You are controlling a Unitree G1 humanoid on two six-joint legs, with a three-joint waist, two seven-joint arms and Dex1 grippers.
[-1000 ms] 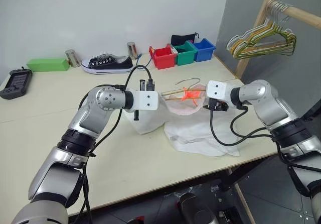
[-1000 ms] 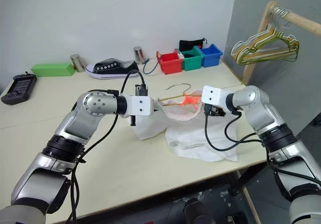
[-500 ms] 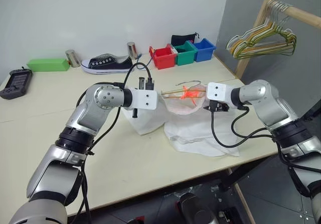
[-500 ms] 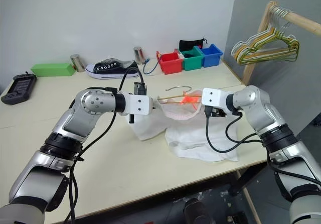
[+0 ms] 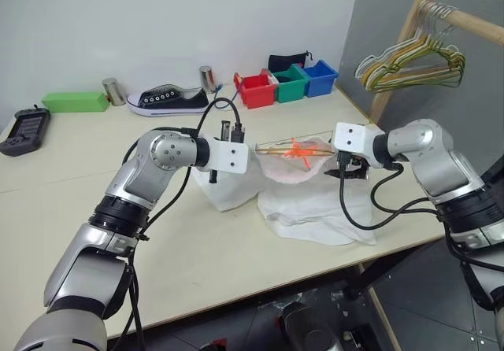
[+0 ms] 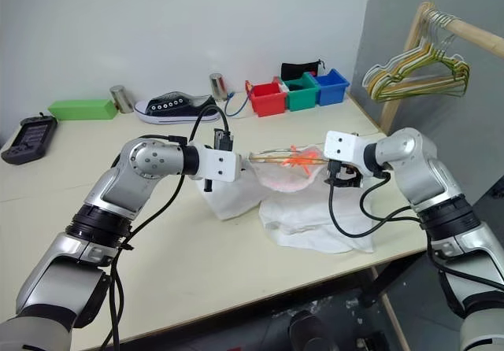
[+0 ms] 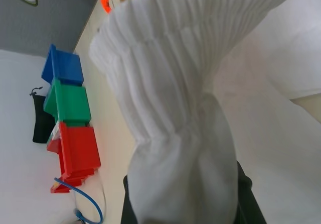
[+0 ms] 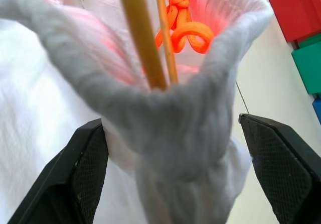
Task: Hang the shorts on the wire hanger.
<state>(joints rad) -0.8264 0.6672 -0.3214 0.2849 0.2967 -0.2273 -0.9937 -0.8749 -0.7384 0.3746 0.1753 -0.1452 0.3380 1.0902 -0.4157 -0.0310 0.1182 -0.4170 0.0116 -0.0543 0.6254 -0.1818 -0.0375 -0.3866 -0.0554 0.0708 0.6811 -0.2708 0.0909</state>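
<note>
The white shorts (image 5: 307, 203) lie crumpled on the table, with their gathered waistband lifted up. My left gripper (image 5: 252, 159) is shut on the waistband's left side, and the fabric (image 7: 180, 148) bunches up from between its fingers. The tan wire hanger (image 5: 276, 147) runs across inside the waistband opening, with an orange cord (image 8: 183, 23) tied on it. My right gripper (image 8: 183, 184) is open at the waistband's right side. Its black fingers (image 8: 85, 174) stand wide apart on either side of the fabric.
A wooden rack at the right carries a bunch of coloured hangers (image 5: 413, 64). Along the table's back stand red, green and blue bins (image 5: 257, 89), a black shoe (image 5: 168, 99), two metal cans (image 5: 114, 91), a green box (image 5: 75, 101) and a handheld device (image 5: 25, 129).
My right gripper's fingers have spread wider apart around the waistband. The left gripper keeps its hold and has stayed where it was.
</note>
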